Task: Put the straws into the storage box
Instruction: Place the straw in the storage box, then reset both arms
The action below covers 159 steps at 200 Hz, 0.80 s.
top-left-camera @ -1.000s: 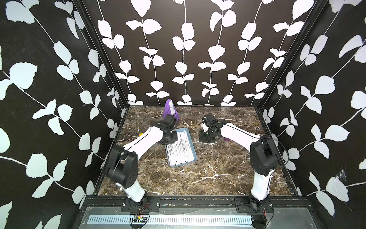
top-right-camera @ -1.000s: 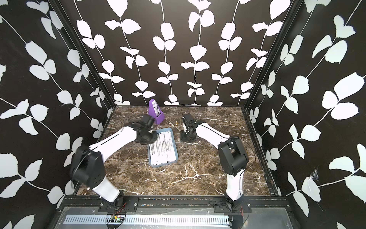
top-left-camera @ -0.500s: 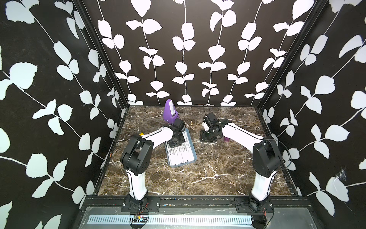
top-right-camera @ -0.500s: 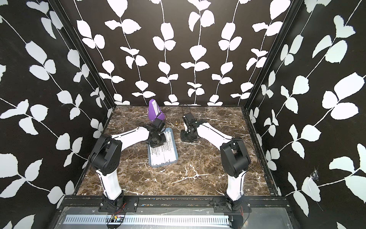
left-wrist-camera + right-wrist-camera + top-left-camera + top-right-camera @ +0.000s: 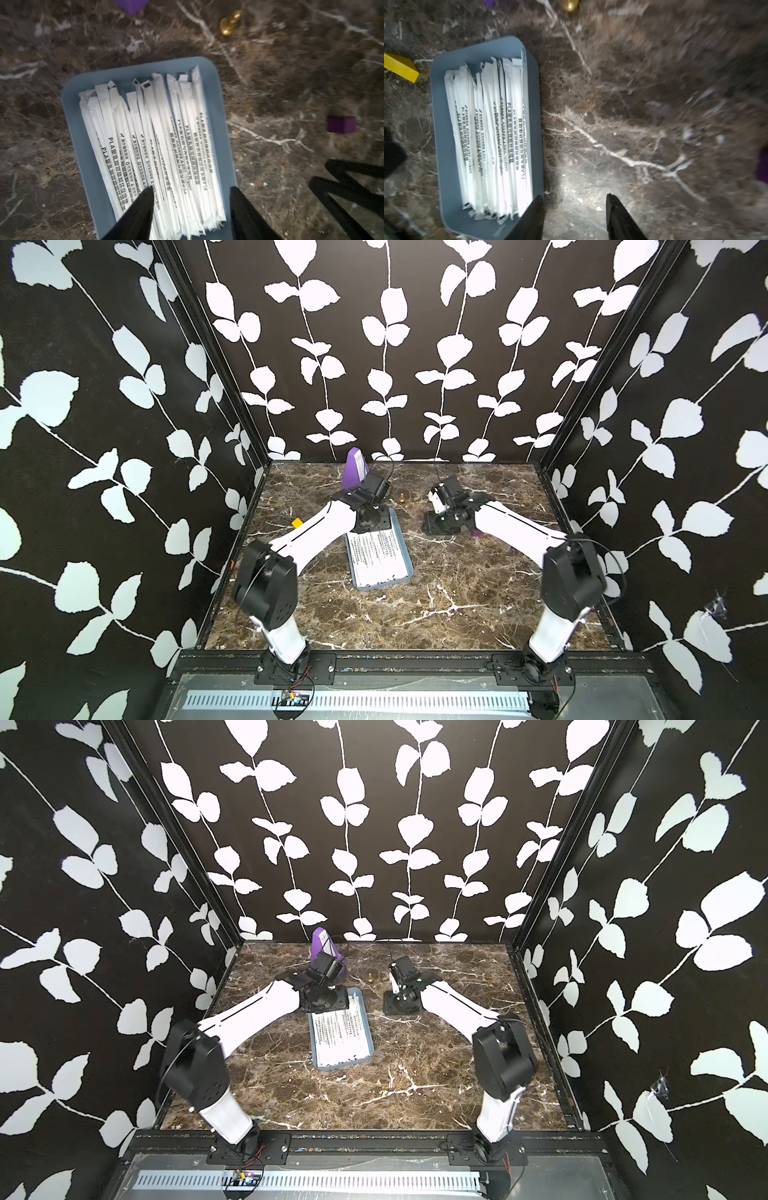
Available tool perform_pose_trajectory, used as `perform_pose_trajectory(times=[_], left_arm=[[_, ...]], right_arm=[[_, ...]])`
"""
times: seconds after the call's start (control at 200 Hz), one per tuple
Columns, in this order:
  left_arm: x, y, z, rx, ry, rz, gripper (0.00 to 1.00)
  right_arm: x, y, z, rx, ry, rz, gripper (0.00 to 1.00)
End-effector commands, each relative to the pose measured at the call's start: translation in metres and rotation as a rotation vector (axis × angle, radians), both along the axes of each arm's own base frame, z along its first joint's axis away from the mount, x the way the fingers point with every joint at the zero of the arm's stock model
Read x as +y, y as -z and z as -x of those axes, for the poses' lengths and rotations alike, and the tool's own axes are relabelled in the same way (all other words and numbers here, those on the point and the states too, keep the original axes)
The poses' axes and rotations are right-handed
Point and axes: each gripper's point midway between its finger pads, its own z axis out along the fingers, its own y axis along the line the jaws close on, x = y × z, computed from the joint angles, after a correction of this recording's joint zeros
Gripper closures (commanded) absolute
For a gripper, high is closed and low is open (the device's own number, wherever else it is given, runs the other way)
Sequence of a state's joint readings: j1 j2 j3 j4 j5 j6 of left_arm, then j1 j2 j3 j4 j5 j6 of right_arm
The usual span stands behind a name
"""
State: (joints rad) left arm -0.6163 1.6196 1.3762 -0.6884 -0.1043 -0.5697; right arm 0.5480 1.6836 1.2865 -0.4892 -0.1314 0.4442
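I see the straws [image 5: 376,556] lying in the storage box [image 5: 382,585], packed side by side in a loose, overlapping layer. Their long axis runs along the box's long sides, from the back wall toward the front rail, with the near end swung slightly to the right. In the left wrist view their ends stop short of the box's short rim, and the outermost straw lies against one long wall.

My left end effector [image 5: 191,193] hangs over one end of the box, jaws spread and gripping nothing. My right end effector [image 5: 574,199] is likewise released over bare counter [image 5: 457,593], just beside the box's long wall.

A purple metronome [image 5: 354,468] stands behind the box, a yellow block [image 5: 400,66] near one corner, with a small gold piece [image 5: 229,22] and a purple cube [image 5: 341,124] further off. Bare marble stretches right of the box and toward the front.
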Motion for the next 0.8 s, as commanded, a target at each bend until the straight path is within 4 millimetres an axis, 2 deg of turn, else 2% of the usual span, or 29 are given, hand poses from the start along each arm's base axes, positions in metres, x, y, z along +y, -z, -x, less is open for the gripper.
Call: perform_pose_trajectory(times=[0.0,0.01,0.025,0.11,0.17,0.23,0.275,0.31,0.35,0.415,0.44,0.51,0.575,0.63,0.715,0.79], left_arm=[[0.034,-0.021,0.003,-0.217,0.101,-0.211,0.30],[0.036,-0.023,0.002,-0.251,0.118,-0.228,0.30],[0.038,-0.028,0.000,-0.301,0.134,-0.241,0.28],[0.065,-0.029,-0.001,-0.539,0.168,-0.398,0.20],[0.094,-0.036,-0.002,-0.666,0.106,-0.504,0.11],[0.133,-0.029,-0.006,-0.684,0.000,-0.538,0.09],[0.160,-0.019,-0.009,-0.658,-0.083,-0.531,0.09],[0.180,-0.011,-0.011,-0.647,-0.145,-0.537,0.10],[0.194,-0.004,-0.014,-0.646,-0.182,-0.548,0.10],[0.207,0.010,-0.020,-0.649,-0.195,-0.557,0.09],[0.210,0.016,-0.023,-0.641,-0.193,-0.547,0.10],[0.221,0.035,-0.031,-0.605,-0.214,-0.536,0.10],[0.222,0.046,-0.033,-0.598,-0.188,-0.517,0.10],[0.220,0.056,-0.033,-0.584,-0.158,-0.483,0.10],[0.218,0.058,-0.038,-0.589,-0.128,-0.437,0.10],[0.217,0.056,-0.045,-0.615,-0.110,-0.397,0.10]], right_arm=[[-0.034,-0.040,-0.029,-0.380,0.065,0.069,0.10],[-0.039,-0.041,-0.030,-0.410,0.084,0.080,0.04],[-0.046,-0.043,-0.031,-0.451,0.107,0.092,0.01],[-0.089,-0.047,-0.034,-0.597,0.182,0.180,0.01],[-0.134,-0.046,-0.034,-0.627,0.257,0.331,0.01],[-0.185,-0.043,-0.035,-0.635,0.356,0.474,0.01],[-0.219,-0.038,-0.033,-0.618,0.447,0.511,0.01],[-0.236,-0.034,-0.031,-0.614,0.491,0.507,0.01],[-0.251,-0.027,-0.030,-0.623,0.535,0.507,0.01],[-0.262,-0.019,-0.036,-0.659,0.572,0.468,0.01],[-0.263,-0.012,-0.036,-0.612,0.558,0.478,0.01],[-0.266,-0.014,-0.046,-0.610,0.525,0.532,0.01],[-0.266,-0.014,-0.040,-0.604,0.485,0.554,0.01],[-0.267,-0.006,-0.030,-0.615,0.469,0.532,0.01],[-0.272,0.010,-0.022,-0.653,0.510,0.429,0.01],[-0.269,0.019,-0.027,-0.687,0.497,0.392,0.01]])
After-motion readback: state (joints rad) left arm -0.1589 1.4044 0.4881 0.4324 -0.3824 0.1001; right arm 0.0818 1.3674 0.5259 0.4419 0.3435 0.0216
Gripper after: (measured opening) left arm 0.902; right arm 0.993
